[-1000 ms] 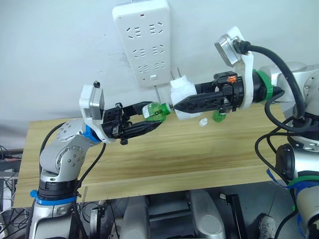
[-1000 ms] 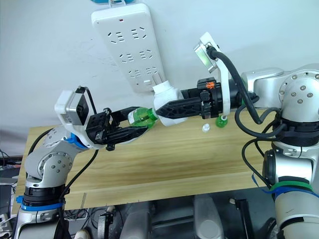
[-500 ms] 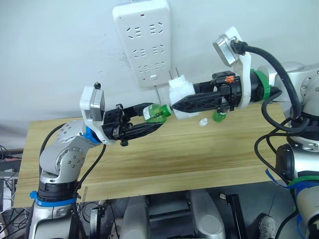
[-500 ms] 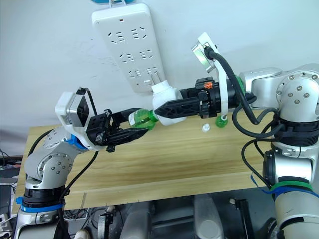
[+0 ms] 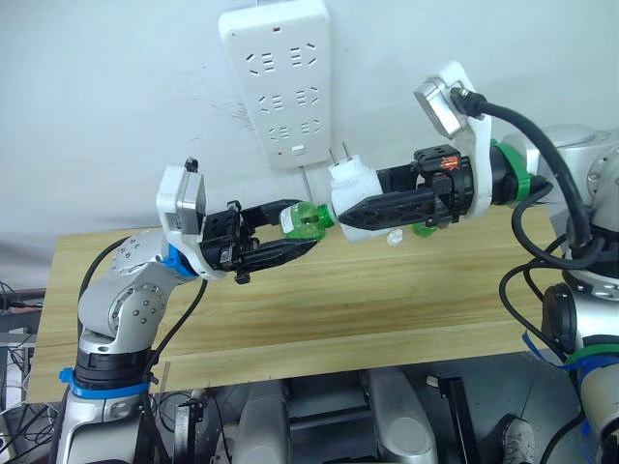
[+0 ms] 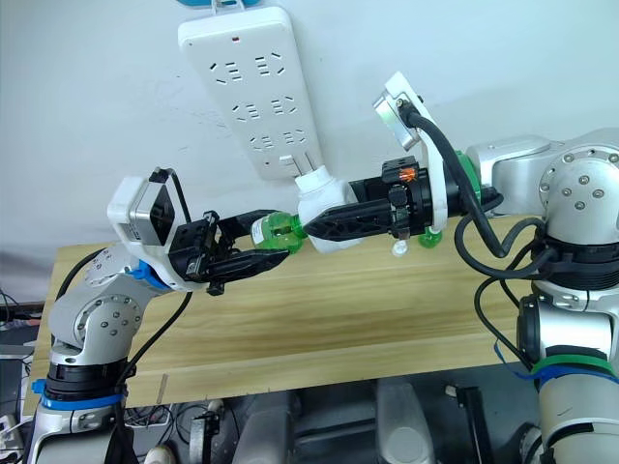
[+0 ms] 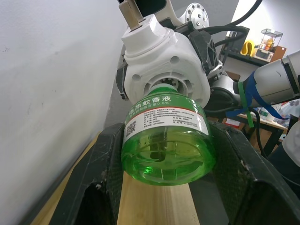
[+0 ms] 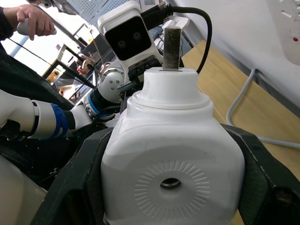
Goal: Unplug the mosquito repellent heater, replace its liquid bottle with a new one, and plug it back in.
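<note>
You had a long wooden counter point(image 5: 319, 300) by a white wall. On it, near the back edge, sat a tiny white cap point(image 5: 394, 238). Just beside the cap stood a small green bottle point(image 6: 427, 238), mostly hidden behind the robot's right arm.

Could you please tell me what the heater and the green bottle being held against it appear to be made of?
Heater: likely smooth, glossy white plastic, with moulded ribs around its hole. Bottle: clear green plastic or possibly glass; you can see through it, and it carries a printed label.
</note>
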`<action>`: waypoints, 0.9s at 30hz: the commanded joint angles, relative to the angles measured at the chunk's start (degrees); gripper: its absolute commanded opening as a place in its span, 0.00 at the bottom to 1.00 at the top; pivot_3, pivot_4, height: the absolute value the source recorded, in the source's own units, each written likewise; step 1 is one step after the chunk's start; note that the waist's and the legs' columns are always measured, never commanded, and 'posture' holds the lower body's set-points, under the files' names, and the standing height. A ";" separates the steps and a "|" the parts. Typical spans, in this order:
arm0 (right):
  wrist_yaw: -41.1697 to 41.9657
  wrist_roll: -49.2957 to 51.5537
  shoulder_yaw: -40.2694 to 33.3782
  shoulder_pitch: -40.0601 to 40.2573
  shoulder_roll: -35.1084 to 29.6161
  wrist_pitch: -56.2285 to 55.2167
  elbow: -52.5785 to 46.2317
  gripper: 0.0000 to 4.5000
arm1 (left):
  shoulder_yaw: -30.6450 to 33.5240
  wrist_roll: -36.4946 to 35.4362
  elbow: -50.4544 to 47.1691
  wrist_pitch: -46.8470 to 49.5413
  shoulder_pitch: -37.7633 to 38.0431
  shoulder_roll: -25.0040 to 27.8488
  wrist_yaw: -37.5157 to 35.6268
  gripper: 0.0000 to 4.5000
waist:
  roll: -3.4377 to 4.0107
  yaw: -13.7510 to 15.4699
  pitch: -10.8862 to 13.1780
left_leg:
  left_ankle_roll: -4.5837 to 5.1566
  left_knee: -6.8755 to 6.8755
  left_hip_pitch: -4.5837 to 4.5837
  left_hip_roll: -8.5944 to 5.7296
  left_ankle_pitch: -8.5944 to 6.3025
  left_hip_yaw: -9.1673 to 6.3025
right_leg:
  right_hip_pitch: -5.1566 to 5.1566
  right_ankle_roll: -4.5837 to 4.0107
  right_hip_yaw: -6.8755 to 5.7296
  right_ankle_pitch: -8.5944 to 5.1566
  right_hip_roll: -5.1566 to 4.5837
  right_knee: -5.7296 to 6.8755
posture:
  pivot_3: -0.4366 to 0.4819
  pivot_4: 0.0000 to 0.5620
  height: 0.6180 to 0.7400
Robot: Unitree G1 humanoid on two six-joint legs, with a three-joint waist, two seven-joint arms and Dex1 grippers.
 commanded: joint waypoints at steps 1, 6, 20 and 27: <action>0.48 1.58 -0.81 -0.25 -0.36 -0.41 -2.18 0.66 | 0.24 -0.48 -1.29 -0.23 -0.08 0.10 0.07 0.50 | 0.00 0.00 0.00 | 0.00 0.00 0.00 0.00 0.00 0.00 | 0.00 0.00 0.00 0.00 0.00 0.00 | 0.20 0.65 0.92; 0.34 0.91 -0.66 -0.46 -0.72 -0.58 -1.69 0.66 | -0.06 -0.60 -1.19 -0.12 -0.22 0.03 -0.11 0.50 | 0.00 0.00 0.00 | 0.00 0.00 0.00 0.00 0.00 0.00 | 0.00 0.00 0.00 0.00 0.00 0.00 | 0.20 0.65 0.92; 0.83 -0.73 0.67 -0.57 -1.96 -1.45 -1.36 0.66 | -1.19 0.28 -0.08 -0.76 -0.83 -0.08 -0.69 0.50 | 0.00 0.00 0.00 | 0.00 0.00 0.00 0.00 0.00 0.00 | 0.00 0.00 0.00 0.00 0.00 0.00 | 0.20 0.65 0.92; 1.91 -2.98 2.69 0.40 -3.46 -3.34 -1.27 0.66 | -1.94 1.18 1.04 -1.27 -1.51 -0.38 -1.28 0.50 | 0.00 0.01 0.00 | 0.01 0.00 0.00 -0.01 -0.01 0.00 | 0.00 0.00 0.00 0.00 0.00 0.00 | 0.20 0.66 0.92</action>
